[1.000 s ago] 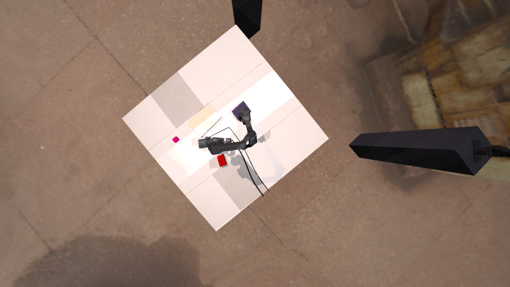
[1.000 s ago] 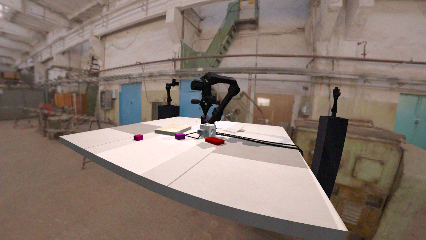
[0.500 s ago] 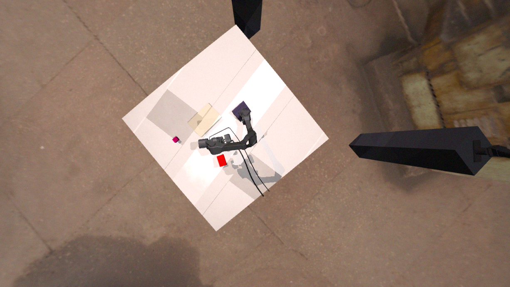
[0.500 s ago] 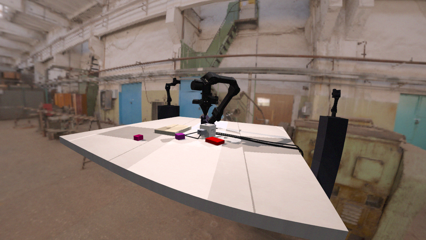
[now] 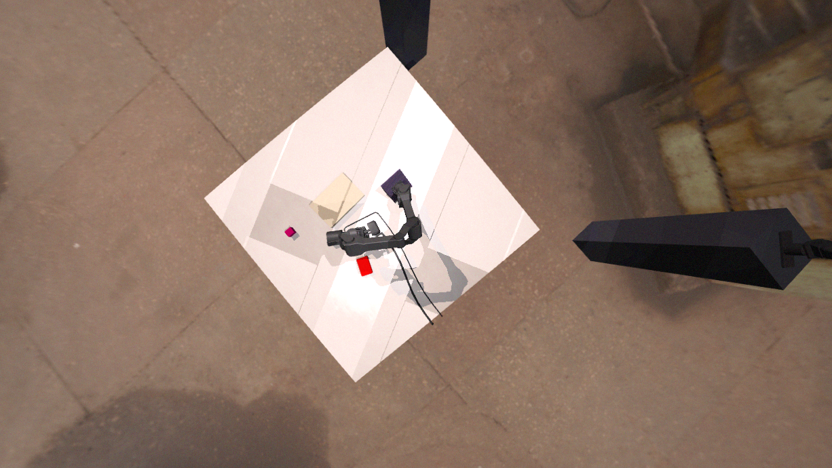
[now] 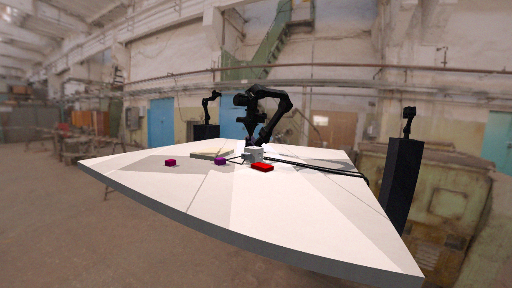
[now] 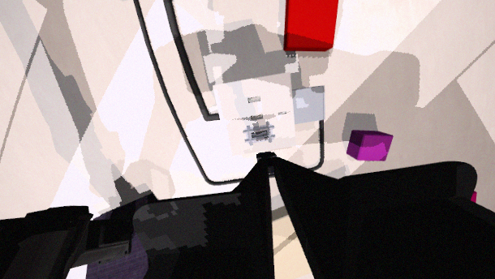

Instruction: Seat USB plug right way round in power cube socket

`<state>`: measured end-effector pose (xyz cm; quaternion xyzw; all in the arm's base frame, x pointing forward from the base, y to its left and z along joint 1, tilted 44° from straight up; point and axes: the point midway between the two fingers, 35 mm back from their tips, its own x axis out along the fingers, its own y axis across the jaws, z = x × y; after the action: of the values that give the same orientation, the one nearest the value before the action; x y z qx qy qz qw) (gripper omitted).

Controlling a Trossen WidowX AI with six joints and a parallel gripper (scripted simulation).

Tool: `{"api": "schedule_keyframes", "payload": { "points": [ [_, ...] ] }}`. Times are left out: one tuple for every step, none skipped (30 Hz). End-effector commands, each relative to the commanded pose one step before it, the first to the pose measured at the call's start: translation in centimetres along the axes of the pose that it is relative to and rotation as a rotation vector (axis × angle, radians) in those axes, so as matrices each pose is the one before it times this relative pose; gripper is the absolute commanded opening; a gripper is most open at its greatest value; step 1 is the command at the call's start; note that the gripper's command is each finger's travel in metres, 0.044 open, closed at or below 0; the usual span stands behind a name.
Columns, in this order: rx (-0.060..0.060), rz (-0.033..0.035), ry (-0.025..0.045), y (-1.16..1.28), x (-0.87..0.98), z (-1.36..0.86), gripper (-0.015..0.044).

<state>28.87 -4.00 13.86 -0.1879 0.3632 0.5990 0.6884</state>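
The white power cube (image 6: 254, 152) (image 7: 273, 91) stands mid-table. In the wrist view, the metal-framed socket (image 7: 259, 134) on its top shows near the cube's edge, with no plug visible in it. My gripper (image 7: 269, 164) (image 6: 250, 135) points down above the cube, its tips appearing just beside the socket in the wrist view. It is shut on the USB plug, which is almost wholly hidden by the dark fingertips; its way round cannot be told. In the top view the arm hides the fingertips.
A grey-blue block (image 6: 246, 156) (image 7: 309, 105) with a black cable adjoins the cube's side. A red block (image 5: 364, 266) (image 6: 262, 166) (image 7: 310, 24), a purple block (image 6: 219, 161) (image 7: 369, 146), a magenta block (image 5: 290, 232) (image 6: 170, 162) and a cream slab (image 5: 337, 191) (image 6: 211, 152) lie around it.
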Motion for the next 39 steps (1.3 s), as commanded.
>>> {"api": "schedule_keyframes", "payload": {
  "points": [
    [0.0003,0.00000,0.00000,0.001,0.012,0.013,0.0000],
    [-0.0002,0.00000,-0.00001,0.001,0.012,0.013,0.0000],
    [-0.0002,0.00000,-0.00001,0.001,0.012,0.013,0.0000],
    [-0.0002,0.00000,-0.00001,0.001,0.012,0.013,0.0000],
    [-0.0002,0.00000,-0.00001,0.001,0.012,0.013,0.0000],
    [-0.0002,0.00000,-0.00001,0.001,0.012,0.013,0.0000],
    [-0.0002,0.00000,-0.00001,0.001,0.012,0.013,0.0000],
    [-0.0002,0.00000,-0.00001,0.001,0.012,0.013,0.0000],
    [-0.0002,0.00000,-0.00001,0.001,0.012,0.013,0.0000],
    [-0.0002,0.00000,-0.00001,0.001,0.012,0.013,0.0000],
    [-0.0002,0.00000,-0.00001,0.001,0.012,0.013,0.0000],
    [-0.0002,0.00000,-0.00001,0.001,0.012,0.013,0.0000],
    [-0.0002,0.00000,-0.00001,0.001,0.012,0.013,0.0000],
    [-0.0002,0.00000,-0.00001,0.001,0.012,0.013,0.0000],
    [-0.0002,0.00000,-0.00001,0.001,0.012,0.013,0.0000],
    [-0.0002,0.00000,-0.00001,0.001,0.012,0.013,0.0000],
    [-0.0002,0.00000,-0.00001,0.001,0.012,0.013,0.0000],
    [-0.0002,0.00000,-0.00001,0.001,0.012,0.013,0.0000],
    [-0.0002,0.00000,-0.00001,0.001,0.012,0.013,0.0000],
    [-0.0002,0.00000,-0.00001,0.001,0.012,0.013,0.0000],
    [-0.0002,0.00000,-0.00001,0.001,0.012,0.013,0.0000],
    [-0.0002,0.00000,-0.00001,0.001,0.012,0.013,0.0000],
    [-0.0002,0.00000,-0.00001,0.001,0.012,0.013,0.0000],
    [-0.0002,0.00000,-0.00001,0.001,0.012,0.013,0.0000],
    [-0.0002,0.00000,-0.00001,0.001,0.012,0.013,0.0000],
    [-0.0002,0.00000,-0.00001,0.001,0.012,0.013,0.0000],
    [-0.0002,0.00000,-0.00001,0.001,0.012,0.013,0.0000],
    [-0.0002,0.00000,-0.00001,0.001,0.012,0.013,0.0000],
    [-0.0002,0.00000,-0.00001,0.001,0.012,0.013,0.0000],
    [-0.0002,0.00000,-0.00001,0.001,0.012,0.013,0.0000],
    [-0.0002,0.00000,-0.00001,0.001,0.012,0.013,0.0000],
    [-0.0002,0.00000,-0.00001,0.001,0.012,0.013,0.0000],
    [-0.0002,0.00000,-0.00001,0.001,0.012,0.013,0.0000],
    [-0.0002,0.00000,-0.00001,0.001,0.012,0.013,0.0000],
    [-0.0002,0.00000,-0.00001,0.001,0.012,0.013,0.0000],
    [-0.0002,0.00000,-0.00001,0.001,0.012,0.013,0.0000],
    [-0.0002,0.00000,-0.00001,0.001,0.012,0.013,0.0000],
    [-0.0002,0.00000,-0.00001,0.001,0.012,0.013,0.0000],
    [-0.0002,0.00000,-0.00001,0.001,0.012,0.013,0.0000]
  ]
}}
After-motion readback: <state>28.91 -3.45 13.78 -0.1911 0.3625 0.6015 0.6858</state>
